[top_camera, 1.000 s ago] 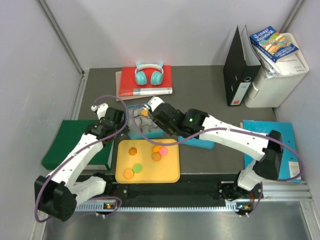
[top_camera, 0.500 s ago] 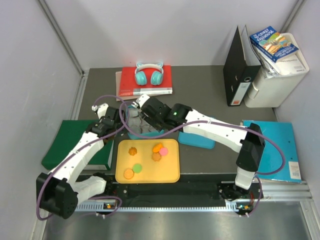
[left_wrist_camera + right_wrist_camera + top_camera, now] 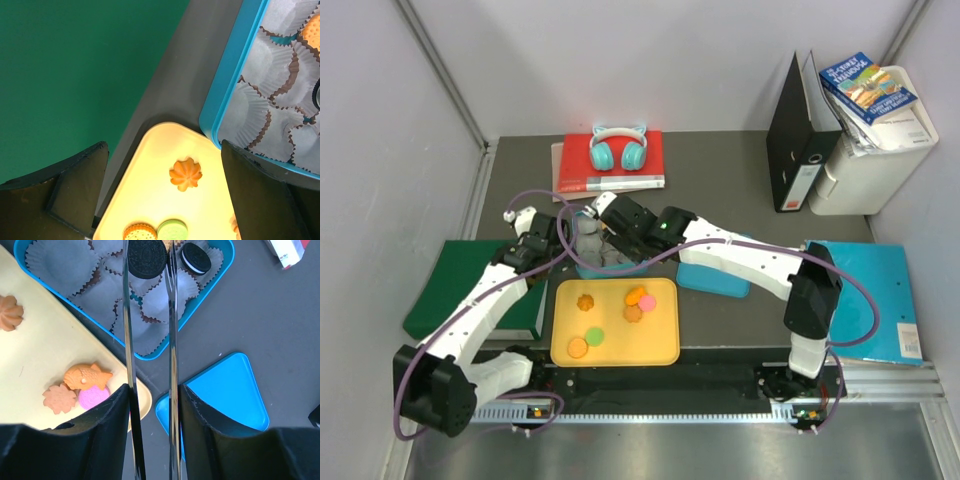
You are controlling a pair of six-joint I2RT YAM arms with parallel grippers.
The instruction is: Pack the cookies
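My right gripper (image 3: 152,390) is shut on metal tongs (image 3: 131,365). The tongs' tips are open around a black cookie (image 3: 147,257) in the paper cups of the blue tray (image 3: 200,305). A second black cookie (image 3: 195,258) lies in a cup there. An orange cookie (image 3: 312,32) also sits in a cup. My left gripper (image 3: 165,190) is open and empty above the yellow tray (image 3: 660,345). On that tray lie a scalloped orange cookie (image 3: 185,174), a green one (image 3: 172,231), a round orange one (image 3: 140,232), a fish-shaped orange one (image 3: 87,377), a pink one (image 3: 92,396) and a leaf-shaped one (image 3: 59,399).
A blue lid (image 3: 220,395) lies right of the yellow tray. A green book (image 3: 450,285) is at the left, a red book with teal headphones (image 3: 618,150) at the back. A black binder (image 3: 800,140), a white box (image 3: 875,150) and a blue folder (image 3: 875,300) stand at the right.
My right arm has swung left, carrying the tongs a little way over the blue tray. My left gripper has stayed where it was.
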